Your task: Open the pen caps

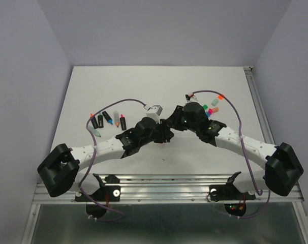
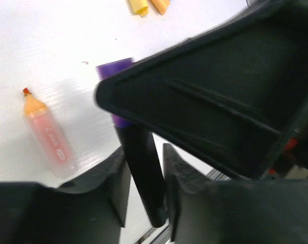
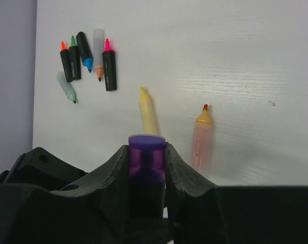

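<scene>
While your left tool clamps the black pen body, your right tool is closed on its purple cap, squarely between the fingers, low centre of that wrist's frame.

left pincer and right pincer crowd the worktop middle, joined on one purple pen. uncapped pens block left, loose caps right; far side is open.
</scene>
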You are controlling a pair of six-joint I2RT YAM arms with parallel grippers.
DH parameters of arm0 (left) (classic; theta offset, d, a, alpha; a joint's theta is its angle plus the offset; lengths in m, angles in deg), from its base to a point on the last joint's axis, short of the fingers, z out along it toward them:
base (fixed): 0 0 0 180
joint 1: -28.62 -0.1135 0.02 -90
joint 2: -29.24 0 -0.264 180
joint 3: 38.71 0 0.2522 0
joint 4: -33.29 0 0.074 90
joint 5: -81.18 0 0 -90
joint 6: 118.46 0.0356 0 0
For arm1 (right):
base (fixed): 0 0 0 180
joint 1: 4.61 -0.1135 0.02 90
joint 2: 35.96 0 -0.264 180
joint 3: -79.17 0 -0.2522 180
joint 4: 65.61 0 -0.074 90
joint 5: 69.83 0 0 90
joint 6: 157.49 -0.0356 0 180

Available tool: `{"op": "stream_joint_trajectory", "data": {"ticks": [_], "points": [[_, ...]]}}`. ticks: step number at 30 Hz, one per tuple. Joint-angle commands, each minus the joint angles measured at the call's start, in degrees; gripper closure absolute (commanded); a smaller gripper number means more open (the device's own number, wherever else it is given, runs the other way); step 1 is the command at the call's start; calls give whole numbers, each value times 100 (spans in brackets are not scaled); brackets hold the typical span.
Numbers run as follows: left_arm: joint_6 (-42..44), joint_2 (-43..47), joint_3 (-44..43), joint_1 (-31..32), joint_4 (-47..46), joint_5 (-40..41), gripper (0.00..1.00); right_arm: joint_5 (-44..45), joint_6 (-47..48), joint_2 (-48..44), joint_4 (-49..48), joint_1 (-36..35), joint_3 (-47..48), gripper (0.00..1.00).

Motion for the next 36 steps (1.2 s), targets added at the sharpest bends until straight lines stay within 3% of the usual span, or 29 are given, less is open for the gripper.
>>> {"op": "stream_joint_trajectory", "data": {"ticks": [1, 5, 6, 9, 13, 18, 19, 27, 30, 32, 36], "points": [[110, 128, -308, 18, -50, 131, 67, 126, 11, 6, -195, -149, 263, 93], [101, 66, -335, 10, 3, 87, 97, 83, 3, 15, -273, -192, 281, 94], [92, 66, -326, 18, 11, 96, 100, 74, 11, 6, -300, -184, 289, 94], [-13, 171, -195, 10, -94, 17, 100, 266, 64, 15, -344, -193, 281, 98], [-355, 627, 192, 167, -366, -378, 100, 1755, 231, 199, -535, -193, 482, 99], [-769, 1252, 824, 649, -323, -80, 100, 3315, 459, 875, -415, -158, 1167, 99], [-874, 1435, 904, 747, -218, 285, 100, 3587, 486, 1146, -345, -123, 1508, 99], [-1551, 2060, 1668, 1249, 3, 578, 100, 3501, 784, 2028, 77, 457, 2548, 99], [-1744, 2158, 1503, 1222, 824, 1113, 100, 3431, 855, 1958, 445, 501, 2435, 99], [-1841, 2149, 1301, 1065, 1424, 1528, 100, 3405, 811, 1818, 639, 545, 2189, 99], [-1526, 1965, 1028, -65, 2164, 1310, 100, 3230, 592, 1265, 1017, 852, 1346, 99]]}}
